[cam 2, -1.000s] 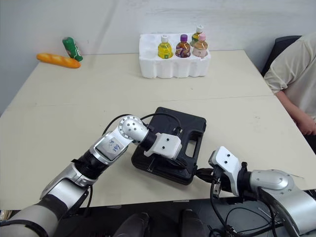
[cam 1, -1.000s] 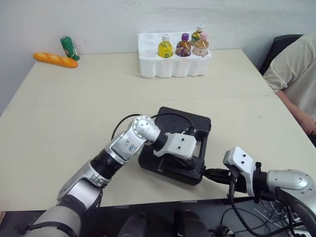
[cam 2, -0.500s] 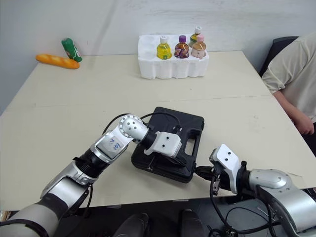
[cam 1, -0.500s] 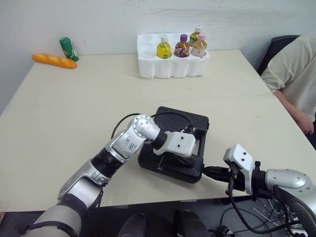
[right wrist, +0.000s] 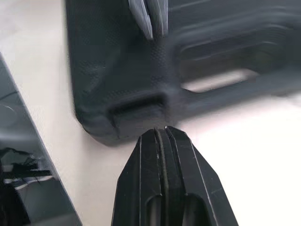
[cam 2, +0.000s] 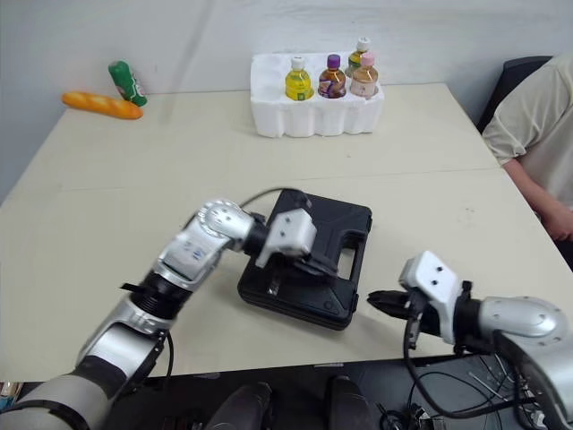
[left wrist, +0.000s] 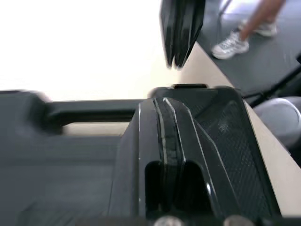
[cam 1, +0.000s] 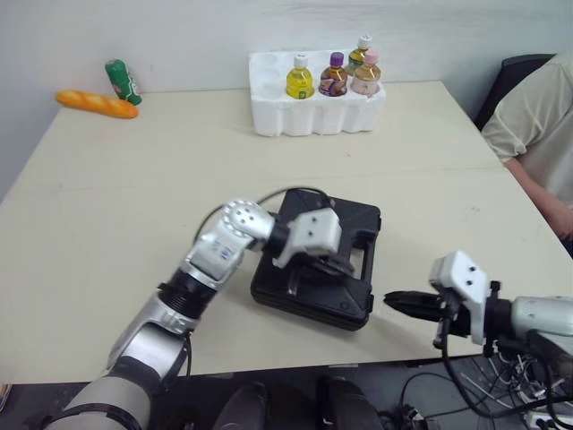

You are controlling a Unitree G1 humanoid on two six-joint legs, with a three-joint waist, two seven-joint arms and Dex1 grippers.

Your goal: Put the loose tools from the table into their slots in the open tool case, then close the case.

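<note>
The black tool case (cam 1: 354,223) lies closed on the table (cam 1: 134,206), its carry handle (cam 1: 362,261) facing right. My left gripper (cam 1: 333,268) moves shut above the lid near the handle; the left wrist view shows its fingers (left wrist: 165,141) pressed together over the case (left wrist: 70,179). Just off the case's front right corner, my right gripper (cam 1: 392,301) is shut and points at that corner across a small gap. In the right wrist view its fingertips (right wrist: 163,141) stop short of the case (right wrist: 113,66). No loose tools are visible.
A white foam tray (cam 1: 313,116) holding several bottles stands at the back. A bread loaf (cam 1: 97,105) and a green bottle (cam 1: 123,81) lie at the far left. A person's arm (cam 1: 537,134) reaches in at the right. The table's front edge runs close under my right gripper.
My right gripper has drawn back to the right, off the case's front corner. My left wrist has risen and turned over the lid. The case stays put.
</note>
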